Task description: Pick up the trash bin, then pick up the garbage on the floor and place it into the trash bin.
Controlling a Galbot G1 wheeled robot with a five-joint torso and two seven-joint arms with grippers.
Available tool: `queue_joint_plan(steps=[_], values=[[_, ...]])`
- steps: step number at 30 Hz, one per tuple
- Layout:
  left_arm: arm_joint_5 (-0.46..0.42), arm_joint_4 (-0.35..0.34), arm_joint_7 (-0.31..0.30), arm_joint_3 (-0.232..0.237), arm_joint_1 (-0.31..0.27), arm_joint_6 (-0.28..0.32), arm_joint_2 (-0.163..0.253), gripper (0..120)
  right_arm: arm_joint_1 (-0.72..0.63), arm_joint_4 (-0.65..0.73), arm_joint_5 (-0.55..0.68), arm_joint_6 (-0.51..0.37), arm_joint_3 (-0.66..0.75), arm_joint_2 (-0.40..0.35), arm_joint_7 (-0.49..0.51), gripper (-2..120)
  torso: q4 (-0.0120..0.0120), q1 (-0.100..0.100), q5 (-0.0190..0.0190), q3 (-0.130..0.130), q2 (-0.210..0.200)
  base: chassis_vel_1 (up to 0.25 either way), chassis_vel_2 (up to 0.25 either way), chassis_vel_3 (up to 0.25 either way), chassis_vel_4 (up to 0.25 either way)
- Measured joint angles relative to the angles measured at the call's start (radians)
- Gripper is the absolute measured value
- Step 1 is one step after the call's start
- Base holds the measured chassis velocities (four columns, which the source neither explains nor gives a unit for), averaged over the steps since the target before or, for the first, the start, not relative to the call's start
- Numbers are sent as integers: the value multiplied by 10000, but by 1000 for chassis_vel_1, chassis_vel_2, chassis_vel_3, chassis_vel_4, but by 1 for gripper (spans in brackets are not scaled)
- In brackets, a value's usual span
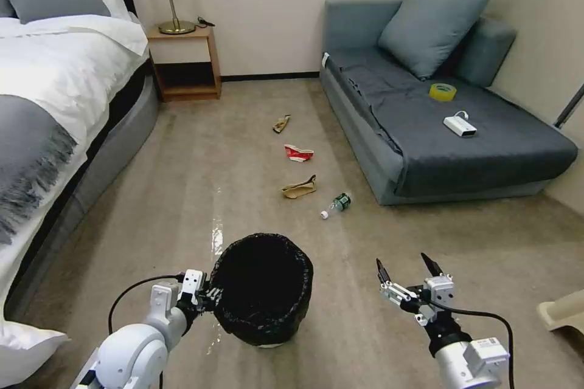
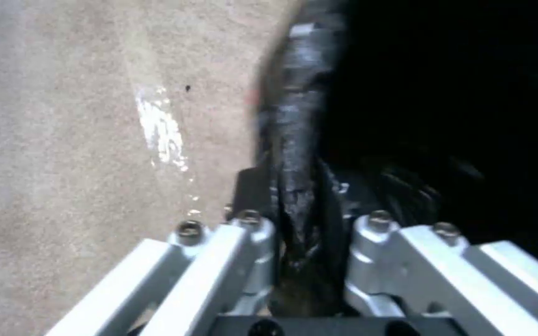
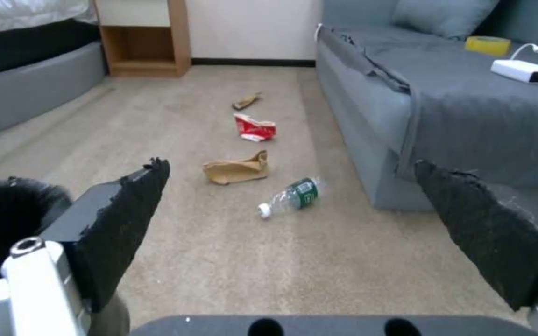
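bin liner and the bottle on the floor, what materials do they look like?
Trash bin liner: thin black plastic film, judging by its crinkles and glossy sheen where the left gripper pinches the rim. Bottle: clear plastic, probably PET; see-through body, white cap, green label.

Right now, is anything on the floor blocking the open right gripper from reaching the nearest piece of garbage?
Nothing visible does. Bare carpet lies between the right gripper, fingers spread, and the bottle. The trash bin, clamped at its rim by the left gripper, stands off to the side of that path.
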Motion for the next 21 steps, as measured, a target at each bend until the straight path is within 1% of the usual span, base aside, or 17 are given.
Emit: queue_joint_plan(steps=[1, 3, 11, 17, 18, 21], values=[[0, 0, 0, 0, 0, 0, 0, 11, 0, 0, 0, 0, 0, 0, 0, 100, 0, 0, 0, 0, 0, 0, 0, 0, 0], [-52, 0, 52, -12, 30, -37, -36, 7, -5, 0, -47, 24, -2, 16, 0, 100, 0, 0, -1, 0, 0, 0, 0, 0, 0], [-73, -12, 64, -70, 104, -156, -100, 7, 9, 0, -59, 30, -4, 17, 5, 100, 0, 0, -2, 0, 0, 0, 0, 0, 0], [66, -638, 36, -505, 525, -369, -232, 6, 7, -7, -68, 105, -20, 17, -39, 100, 0, 0, -1, 0, 0, 0, 0, 0, 0], [66, -638, 36, -505, 525, -369, -232, 6, 7, -7, -68, 105, -20, 17, -39, 100, 0, 0, -1, 0, 0, 0, 0, 0, 0], [178, -968, 22, -781, 855, -630, -354, 6, 43, -17, -78, 195, -20, -112, -257, 100, 1, 0, 0, 0, 0, 0, 0, 0, 0]])
